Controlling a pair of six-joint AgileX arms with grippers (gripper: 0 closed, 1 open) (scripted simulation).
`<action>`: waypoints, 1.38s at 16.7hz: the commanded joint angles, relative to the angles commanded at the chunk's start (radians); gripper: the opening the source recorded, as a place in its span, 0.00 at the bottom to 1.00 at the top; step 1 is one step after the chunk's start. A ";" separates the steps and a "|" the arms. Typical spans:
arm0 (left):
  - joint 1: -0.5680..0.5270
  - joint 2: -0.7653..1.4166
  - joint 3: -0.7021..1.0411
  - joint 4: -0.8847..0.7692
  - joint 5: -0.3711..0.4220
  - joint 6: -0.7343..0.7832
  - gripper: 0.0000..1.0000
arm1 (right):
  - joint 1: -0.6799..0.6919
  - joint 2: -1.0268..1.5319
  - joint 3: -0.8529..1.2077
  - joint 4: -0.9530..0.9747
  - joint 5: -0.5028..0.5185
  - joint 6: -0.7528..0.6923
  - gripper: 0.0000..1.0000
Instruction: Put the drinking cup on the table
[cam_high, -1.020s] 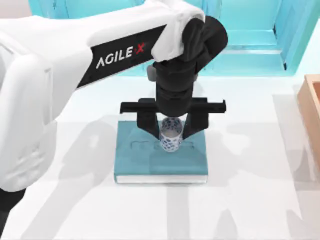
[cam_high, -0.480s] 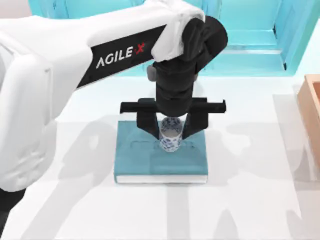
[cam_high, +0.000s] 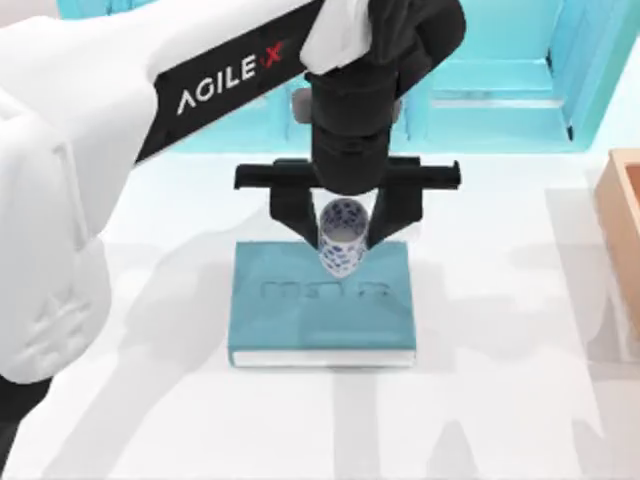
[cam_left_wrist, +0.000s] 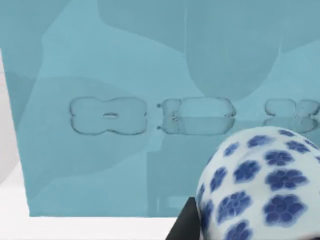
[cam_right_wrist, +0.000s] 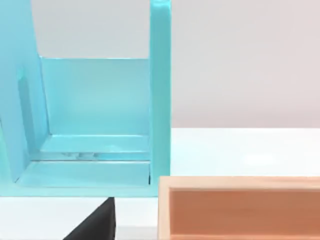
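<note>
Table w/ teal book in the middle; L gripper pinching cup, now raised off the book vs 0.5 s ago (was sitting on the cover). Lift done, still needs carrying sideways to bare table. R arm parked.

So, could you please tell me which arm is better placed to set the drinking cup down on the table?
The left arm. Its hand is shut on the drinking cup above the teal book, with bare table beside it. The right arm is parked off near the wooden box.
</note>
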 joint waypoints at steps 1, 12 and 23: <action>0.000 0.000 0.009 -0.008 0.000 0.000 0.00 | 0.000 0.000 0.000 0.000 0.000 0.000 1.00; 0.283 -0.162 -0.206 0.042 0.000 0.277 0.00 | 0.000 0.000 0.000 0.000 0.000 0.000 1.00; 0.759 -0.446 -0.570 0.130 0.003 0.749 0.00 | 0.000 0.000 0.000 0.000 0.000 0.000 1.00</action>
